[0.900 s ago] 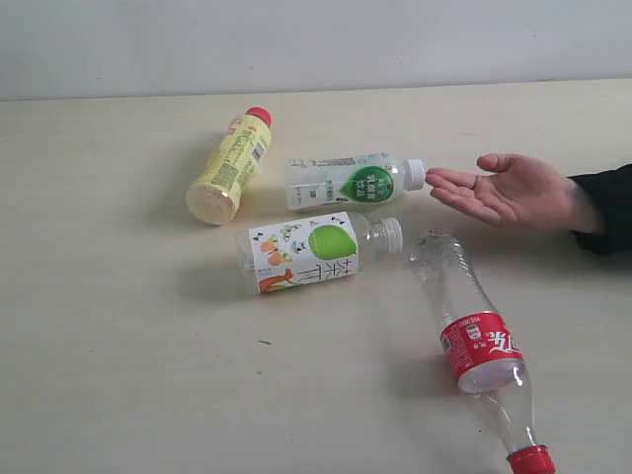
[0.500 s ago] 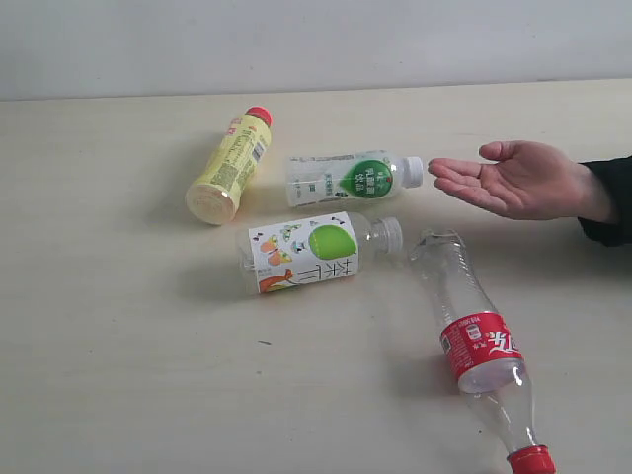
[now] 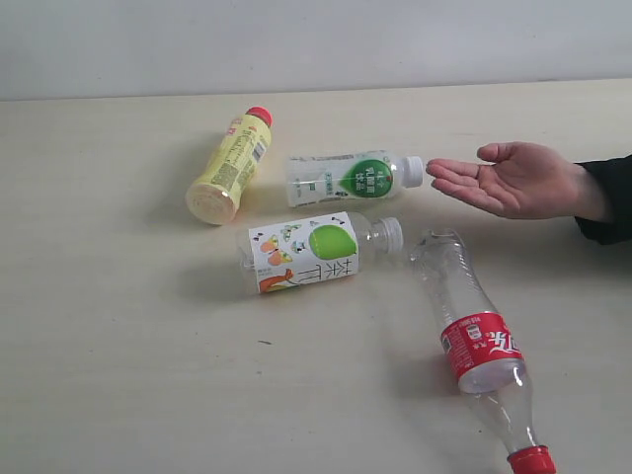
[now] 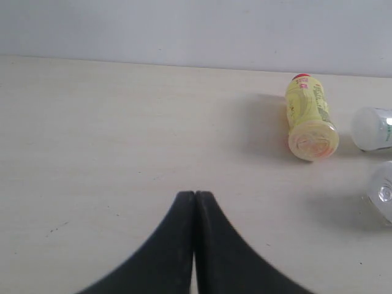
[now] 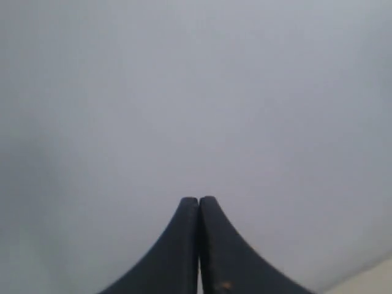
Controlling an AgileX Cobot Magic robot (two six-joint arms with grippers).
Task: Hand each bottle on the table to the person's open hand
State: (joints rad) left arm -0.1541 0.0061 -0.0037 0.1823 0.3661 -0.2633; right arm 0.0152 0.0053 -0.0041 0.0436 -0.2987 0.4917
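- My left end effector [image 4: 195, 195] and right end effector [image 5: 199, 199] were clenched, empty — nothing handed yet;
- green-label bottle [image 3: 351, 179] lay on the desk [image 3: 118, 326], cap beside the open hand [image 3: 513, 180];
- next, I judged: open, grasp it.

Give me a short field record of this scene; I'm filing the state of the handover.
table: pale beige, four bottles lying on their sides
yellow bottle: red cap, leftmost
green-white label bottle: white cap close to the fingertips
fruit-picture label bottle: middle, nearer the camera
red label bottle: front right, red cap at the picture's edge
person's hand: open, palm up, empty
left gripper: shut, empty
right gripper: shut, empty
handed over: none yet
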